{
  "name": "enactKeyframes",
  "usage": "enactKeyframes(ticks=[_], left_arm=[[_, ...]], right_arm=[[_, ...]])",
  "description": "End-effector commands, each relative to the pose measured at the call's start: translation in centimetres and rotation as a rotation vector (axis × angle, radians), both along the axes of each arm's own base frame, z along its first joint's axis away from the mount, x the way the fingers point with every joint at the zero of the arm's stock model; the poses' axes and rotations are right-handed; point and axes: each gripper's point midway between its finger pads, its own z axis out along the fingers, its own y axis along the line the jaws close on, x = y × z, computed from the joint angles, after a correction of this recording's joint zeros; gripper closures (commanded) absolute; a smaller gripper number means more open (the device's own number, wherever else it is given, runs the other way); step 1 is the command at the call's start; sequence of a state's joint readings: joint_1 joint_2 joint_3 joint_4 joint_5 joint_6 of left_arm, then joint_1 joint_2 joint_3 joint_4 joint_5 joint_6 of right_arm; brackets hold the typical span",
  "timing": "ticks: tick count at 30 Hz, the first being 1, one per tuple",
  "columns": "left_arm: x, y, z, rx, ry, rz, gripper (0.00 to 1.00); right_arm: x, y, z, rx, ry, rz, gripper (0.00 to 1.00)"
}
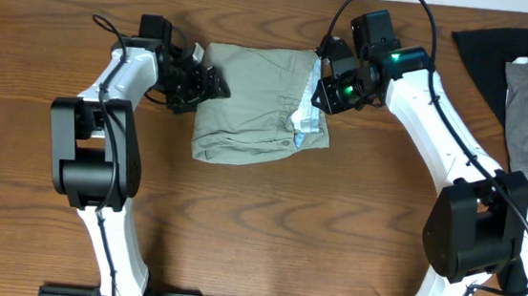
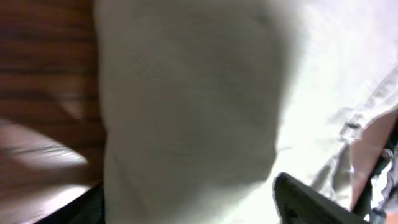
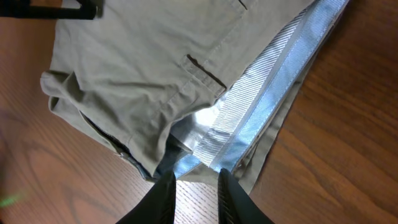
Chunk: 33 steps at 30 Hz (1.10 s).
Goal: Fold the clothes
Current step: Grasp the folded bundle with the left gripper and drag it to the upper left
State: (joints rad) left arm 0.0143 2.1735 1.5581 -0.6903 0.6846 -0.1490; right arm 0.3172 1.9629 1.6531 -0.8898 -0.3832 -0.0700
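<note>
Your left arm (image 1: 125, 71) rises from its base, bends at the elbow and reaches in toward the middle of the tabletop. The left gripper (image 1: 210, 84) sits low and points right. Its wrist view is too blurred for me to call the jaws. Your right arm (image 1: 439, 115) mirrors that, angled up and inward. The right gripper (image 1: 322, 94) points left and downward. In the right wrist view, its two fingers (image 3: 163, 196) stand slightly apart, with a narrow gap between them.

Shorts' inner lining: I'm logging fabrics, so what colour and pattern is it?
Lining is pale blue-white, diagonally striped; clearest in right wrist view.
</note>
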Motion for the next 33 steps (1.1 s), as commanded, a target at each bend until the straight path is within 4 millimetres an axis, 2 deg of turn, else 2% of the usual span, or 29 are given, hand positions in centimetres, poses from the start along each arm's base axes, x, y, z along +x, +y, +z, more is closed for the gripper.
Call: enactKeyframes(ticks=[1, 7, 10, 13, 17, 21, 27, 30, 33], left_arm=[[-0.4, -1.8, 0.2, -0.065, -0.001, -0.047, 0.36], [-0.1, -2.4, 0.2, -0.061, -0.037, -0.078, 0.93], [0.6, -1.7, 0.6, -0.061, -0.065, -0.062, 0.94], [2.4, 0.3, 2.0, -0.060, -0.118, -0.020, 0.94], [5.7, 5.1, 4.5, -0.042, -0.231, 0.066, 0.94], [8.3, 11.2, 6.0, -0.004, -0.356, 0.172, 0.94], [9.3, 19.6, 5.6, 0.157, -0.437, 0.290, 0.94], [9.1, 22.5, 5.5, 0.206, -0.461, 0.321, 0.94], [8.5, 24.3, 5.1, 0.216, -0.448, 0.352, 0.94]], right_arm=[[0.2, -0.1, 0.0, 0.002, 0.004, -0.014, 0.79], [0.2, -0.1, 0.0, 0.002, 0.003, -0.015, 0.78], [0.2, -0.1, 0.0, 0.002, 0.004, -0.015, 0.78], [0.0, -0.2, -0.1, -0.001, 0.014, -0.015, 0.78], [-0.1, -0.2, -0.2, 0.000, 0.023, -0.026, 0.78], [-0.1, -0.2, -0.2, 0.007, 0.041, -0.060, 0.78], [-0.1, -0.2, -0.2, 0.014, 0.056, -0.088, 0.78], [-0.1, -0.2, -0.2, 0.018, 0.066, -0.107, 0.79], [-0.1, -0.2, -0.1, 0.026, 0.083, -0.140, 0.80]])
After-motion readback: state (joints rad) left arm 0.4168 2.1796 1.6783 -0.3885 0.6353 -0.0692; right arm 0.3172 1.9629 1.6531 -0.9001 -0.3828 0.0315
